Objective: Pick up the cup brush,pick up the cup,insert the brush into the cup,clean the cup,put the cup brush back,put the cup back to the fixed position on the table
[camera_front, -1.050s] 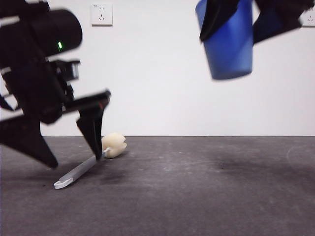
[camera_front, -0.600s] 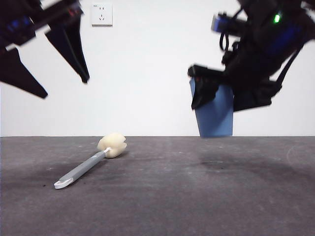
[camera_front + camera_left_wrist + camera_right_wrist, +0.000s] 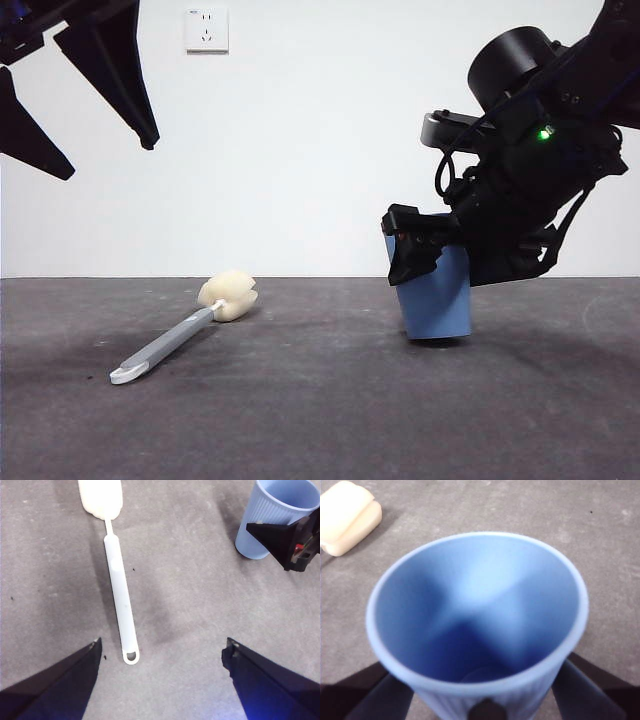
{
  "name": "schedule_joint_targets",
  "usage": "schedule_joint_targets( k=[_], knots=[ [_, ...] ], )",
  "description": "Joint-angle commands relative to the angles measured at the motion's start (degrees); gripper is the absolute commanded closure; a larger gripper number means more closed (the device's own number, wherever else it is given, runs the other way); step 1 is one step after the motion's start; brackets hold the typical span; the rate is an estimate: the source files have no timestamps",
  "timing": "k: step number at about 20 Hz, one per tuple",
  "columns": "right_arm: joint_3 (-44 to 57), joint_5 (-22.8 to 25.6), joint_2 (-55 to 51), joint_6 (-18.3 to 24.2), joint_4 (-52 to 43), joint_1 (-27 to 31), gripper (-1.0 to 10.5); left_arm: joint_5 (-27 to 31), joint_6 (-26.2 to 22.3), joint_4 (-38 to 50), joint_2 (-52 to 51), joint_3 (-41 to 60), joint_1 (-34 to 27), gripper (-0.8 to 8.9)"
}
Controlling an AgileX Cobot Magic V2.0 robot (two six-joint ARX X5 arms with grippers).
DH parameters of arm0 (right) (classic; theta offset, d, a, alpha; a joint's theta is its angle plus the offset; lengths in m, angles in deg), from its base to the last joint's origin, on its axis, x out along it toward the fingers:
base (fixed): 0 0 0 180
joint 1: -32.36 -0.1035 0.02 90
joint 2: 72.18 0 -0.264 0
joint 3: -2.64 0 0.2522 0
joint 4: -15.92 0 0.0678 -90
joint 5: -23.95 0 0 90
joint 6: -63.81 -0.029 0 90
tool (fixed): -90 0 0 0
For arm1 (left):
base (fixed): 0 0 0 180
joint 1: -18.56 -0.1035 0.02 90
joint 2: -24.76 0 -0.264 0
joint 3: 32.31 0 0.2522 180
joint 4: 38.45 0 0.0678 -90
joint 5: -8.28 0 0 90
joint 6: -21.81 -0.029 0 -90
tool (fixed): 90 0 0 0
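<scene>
White wall, dark grey table | cup brush lies flat, well apart from cup | right gripper clamps cup at rim, base at or just above table | left gripper spread wide, empty, above brush handle | advice: settle base flat, upright, then loosen jaws slowly.

Bare table lies open between the cup brush and the cup; the right gripper crowds the cup's sides.
</scene>
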Motion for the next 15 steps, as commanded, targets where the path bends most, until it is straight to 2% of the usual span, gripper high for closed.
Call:
schedule_joint_targets(
  k=[1,2,3,6,8,11,13,15],
  knots=[
    [0.7,0.2,1.0,0.5,4.5,0.0,9.4,0.2,-0.9,0.3,0.0,0.4,0.0,4.04],
    [0.7,0.2,1.0,0.4,5.8,0.0,9.3,0.1,-0.9,0.3,0.0,0.4,0.0,4.04],
    [0.7,0.2,1.0,0.4,6.8,0.0,8.8,0.1,-0.9,0.3,0.0,0.4,0.0,4.04],
    [0.7,0.2,1.0,0.0,9.4,0.0,5.6,0.1,-0.9,0.3,0.0,0.4,0.0,4.04],
    [0.7,0.2,0.7,-0.1,10.8,-0.1,5.0,0.1,-0.9,0.3,0.0,0.4,0.0,4.04],
    [0.7,0.2,0.5,-0.1,10.9,-0.1,4.9,0.1,-0.9,0.3,0.0,0.4,0.0,4.04],
    [0.7,0.2,0.4,-0.2,11.0,-0.1,3.7,0.1,-0.9,0.3,0.0,0.4,0.0,4.04],
    [0.7,0.2,0.3,-0.2,11.4,-0.1,3.4,0.1,-0.9,0.3,0.0,0.4,0.0,4.04]
  ],
)
